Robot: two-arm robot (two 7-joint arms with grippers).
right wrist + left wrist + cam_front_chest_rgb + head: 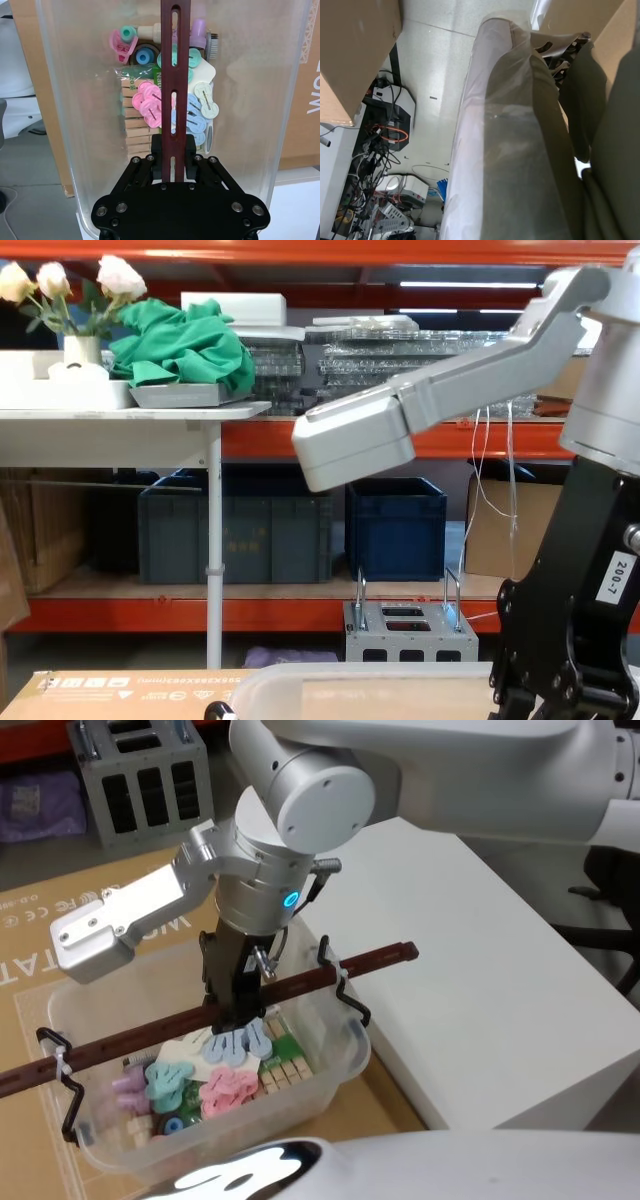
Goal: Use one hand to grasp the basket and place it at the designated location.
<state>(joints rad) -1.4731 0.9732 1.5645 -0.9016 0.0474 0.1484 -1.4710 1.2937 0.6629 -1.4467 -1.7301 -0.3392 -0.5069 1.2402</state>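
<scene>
The basket (318,1092) is a translucent whitish tub holding pink, teal and blue clips and wooden pegs. A reddish-brown bar handle (335,976) runs across its top on black wire hooks. My right gripper (236,1012) comes down from above and is shut on the middle of that bar. In the right wrist view the black fingers (156,148) clamp the handle (172,60) from both sides above the basket (70,100). The chest view shows the basket rim (330,680) at the bottom and my right gripper (560,680) at the lower right. Whether the basket is off the cardboard, I cannot tell.
A white table (480,980) stands right beside the basket. Brown cardboard (60,920) lies under and behind it, with a grey metal rack (145,780) farther back. Dark blue crates (395,525) sit on orange shelving ahead. The left wrist view looks at floor and cables (385,135).
</scene>
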